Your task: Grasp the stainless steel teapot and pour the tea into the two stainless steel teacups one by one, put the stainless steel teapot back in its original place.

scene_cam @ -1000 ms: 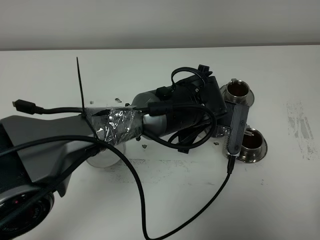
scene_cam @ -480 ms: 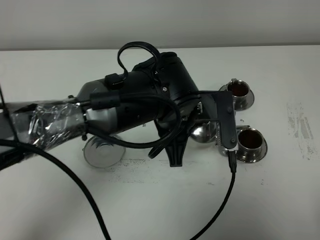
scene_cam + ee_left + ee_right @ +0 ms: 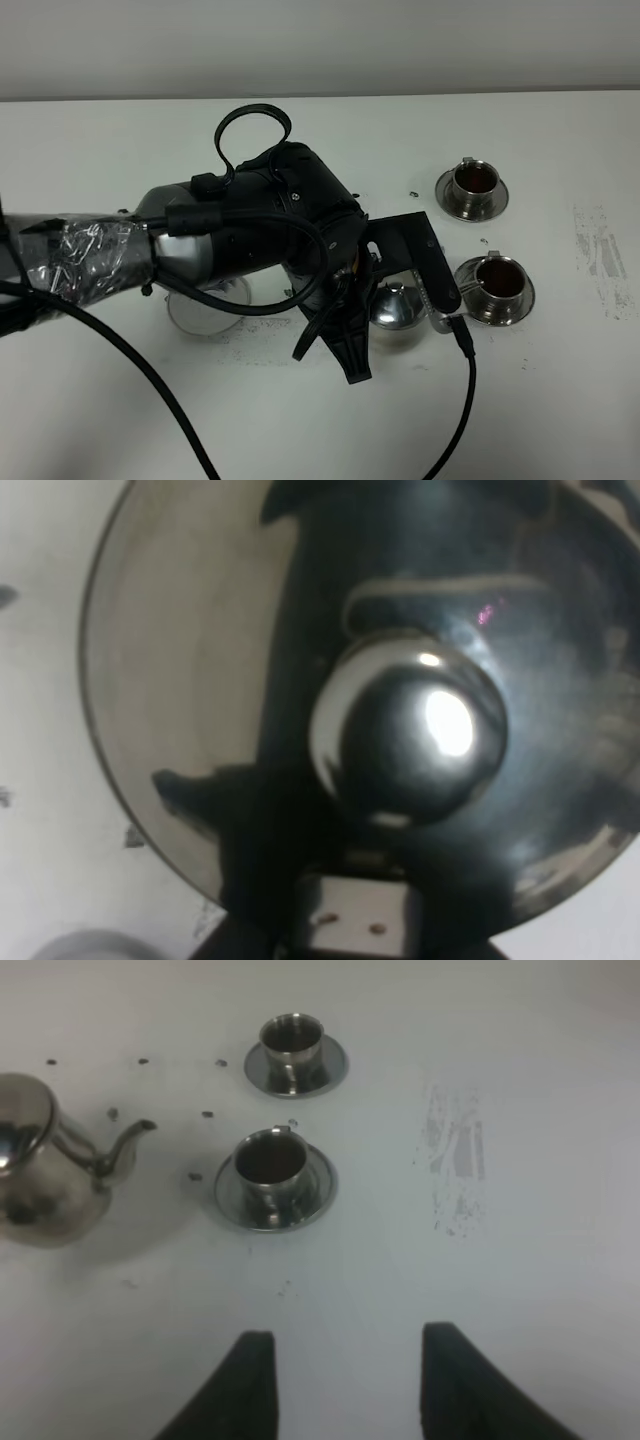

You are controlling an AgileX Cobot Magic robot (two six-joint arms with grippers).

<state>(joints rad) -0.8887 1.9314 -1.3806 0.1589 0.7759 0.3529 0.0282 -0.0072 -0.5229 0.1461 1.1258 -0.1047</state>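
Observation:
The stainless steel teapot (image 3: 398, 306) stands upright just left of the nearer cup, its thin spout (image 3: 135, 1132) pointing toward the cups. My left gripper (image 3: 372, 292) is shut on it at the handle side, which the arm hides. The left wrist view is filled by the teapot's lid and knob (image 3: 410, 735). The two stainless steel teacups (image 3: 472, 186) (image 3: 497, 286) sit on their saucers, each holding reddish-brown tea (image 3: 501, 279). My right gripper (image 3: 350, 1380) hovers open over bare table, on the near side of the cups, with nothing between its fingers.
A round pale disc (image 3: 203, 308) lies on the table under the left arm. A black cable (image 3: 466, 400) trails from the wrist toward the front edge. Grey scuff marks (image 3: 598, 255) and small specks (image 3: 207, 1114) dot the white table.
The left arm has drawn back from over the cups, toward the left and nearer, bringing the teapot away from them and level again. Both cups are now uncovered.

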